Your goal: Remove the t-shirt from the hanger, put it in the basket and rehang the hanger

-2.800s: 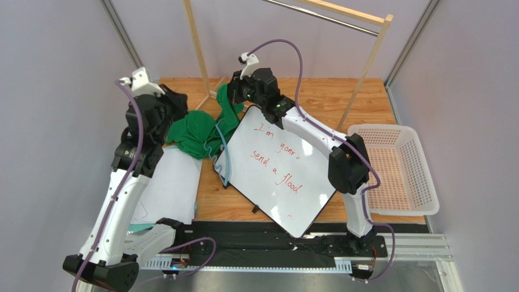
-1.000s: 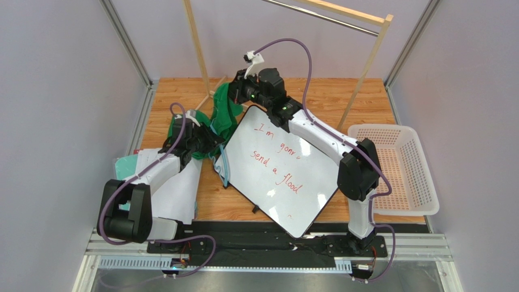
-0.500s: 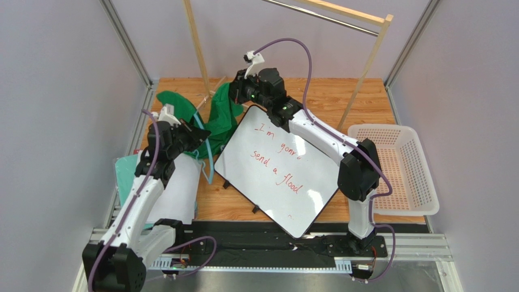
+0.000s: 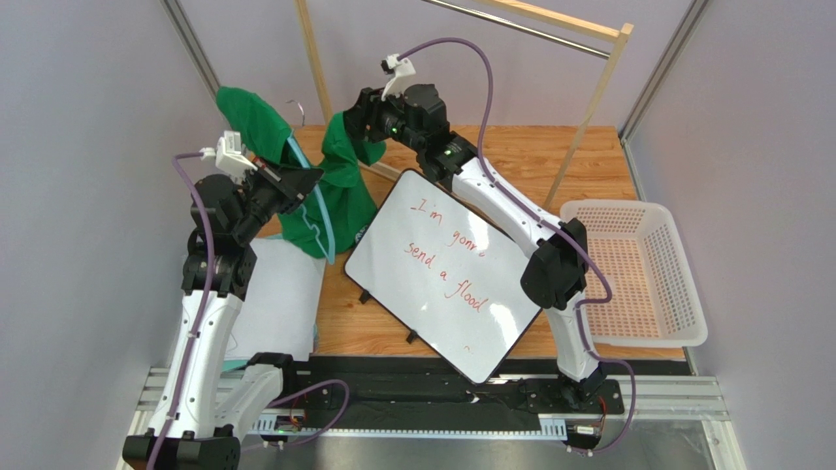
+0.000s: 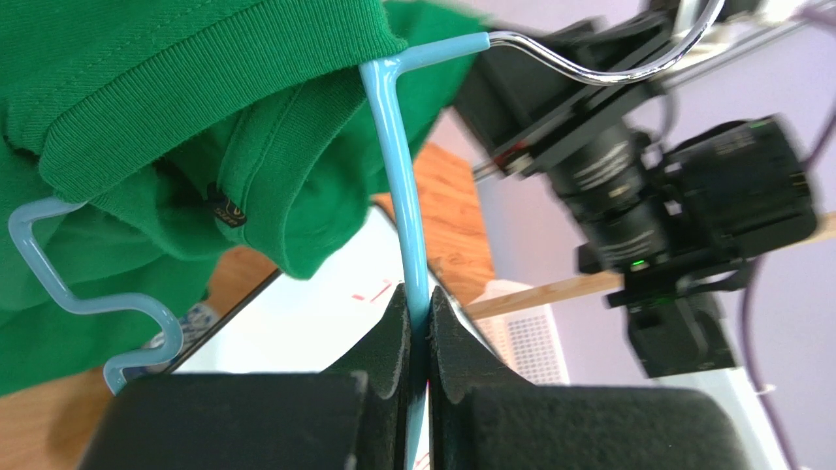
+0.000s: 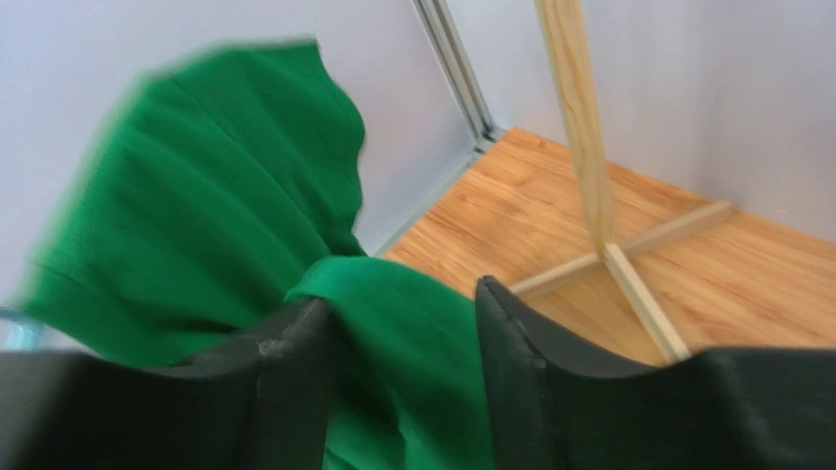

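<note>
The dark green t-shirt (image 4: 339,201) hangs in the air over the table's back left, still draped on the light-blue hanger (image 4: 321,220). My left gripper (image 4: 299,181) is shut on the hanger's straight blue stem (image 5: 392,147), just below the grey metal hook (image 5: 608,64). In the left wrist view the shirt's collar (image 5: 196,88) bunches around the stem, with the wavy bar (image 5: 93,304) below it. My right gripper (image 4: 355,125) is at the shirt's upper right. Its jaws stand apart with a fold of green fabric (image 6: 412,372) lying between the fingers (image 6: 294,343).
A large whiteboard (image 4: 446,284) with red writing lies tilted mid-table. A white basket (image 4: 638,274) sits at the right edge. The wooden rack (image 4: 316,69) with its metal rail (image 4: 520,27) stands at the back. White paper sheets (image 4: 280,304) lie at the left front.
My left arm has risen, lifting the hanger and shirt off the table. My right gripper, shut on the shirt before, has opened and shifted slightly left.
</note>
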Robot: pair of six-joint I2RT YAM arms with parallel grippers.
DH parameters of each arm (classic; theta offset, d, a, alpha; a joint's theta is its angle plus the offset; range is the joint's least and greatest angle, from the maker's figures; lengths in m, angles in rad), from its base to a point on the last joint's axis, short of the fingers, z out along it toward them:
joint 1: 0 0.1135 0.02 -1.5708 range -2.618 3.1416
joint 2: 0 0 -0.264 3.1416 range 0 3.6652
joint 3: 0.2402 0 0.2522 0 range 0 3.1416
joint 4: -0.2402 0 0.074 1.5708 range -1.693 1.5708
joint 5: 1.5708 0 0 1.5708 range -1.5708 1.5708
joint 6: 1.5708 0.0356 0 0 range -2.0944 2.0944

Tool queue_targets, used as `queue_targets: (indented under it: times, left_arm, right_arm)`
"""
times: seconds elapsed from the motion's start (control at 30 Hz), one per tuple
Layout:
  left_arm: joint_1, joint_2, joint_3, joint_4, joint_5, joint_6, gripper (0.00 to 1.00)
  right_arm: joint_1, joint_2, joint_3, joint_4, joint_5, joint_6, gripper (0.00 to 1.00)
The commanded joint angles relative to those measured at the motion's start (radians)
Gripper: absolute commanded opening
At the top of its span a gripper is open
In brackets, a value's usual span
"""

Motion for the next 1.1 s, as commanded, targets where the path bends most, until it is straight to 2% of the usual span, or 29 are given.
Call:
queue_targets:
  times: [0.0, 0.07, 0.2, 0.37, 0.57, 0.8, 0.9, 1.07]
  left_arm:
    - [0.015, 0.035, 0.093, 0.110, 0.073, -0.065, 0.00]
    - [0.015, 0.057, 0.105, 0.151, 0.090, -0.110, 0.00]
    - [0.015, 0.080, 0.111, 0.206, 0.096, -0.171, 0.00]
    - [0.015, 0.097, 0.142, 0.196, 0.063, -0.187, 0.00]
    - [0.015, 0.101, 0.145, 0.167, 0.043, -0.182, 0.00]
    - [0.015, 0.095, 0.099, 0.222, 0.041, -0.224, 0.00]
    - [0.015, 0.111, 0.097, 0.262, 0.072, -0.237, 0.00]
    - [-0.008, 0.114, 0.106, 0.263, 0.066, -0.195, 0.00]
  right_arm:
    - [0.004, 0.006, 0.034, -0.148, 0.022, -0.023, 0.64]
    - [0.004, -0.016, -0.022, -0.183, 0.042, -0.039, 0.76]
    - [0.004, -0.071, -0.067, -0.258, 0.059, -0.099, 0.82]
    - [0.004, -0.166, -0.168, -0.338, 0.089, -0.130, 0.84]
    - [0.017, -0.365, -0.355, -0.321, 0.097, -0.139, 0.83]
    - [0.067, -0.549, -0.582, -0.256, -0.001, -0.138, 0.82]
    - [0.098, -0.605, -0.613, -0.226, -0.082, -0.138, 0.80]
    - [0.155, -0.642, -0.628, -0.214, -0.133, -0.148, 0.79]
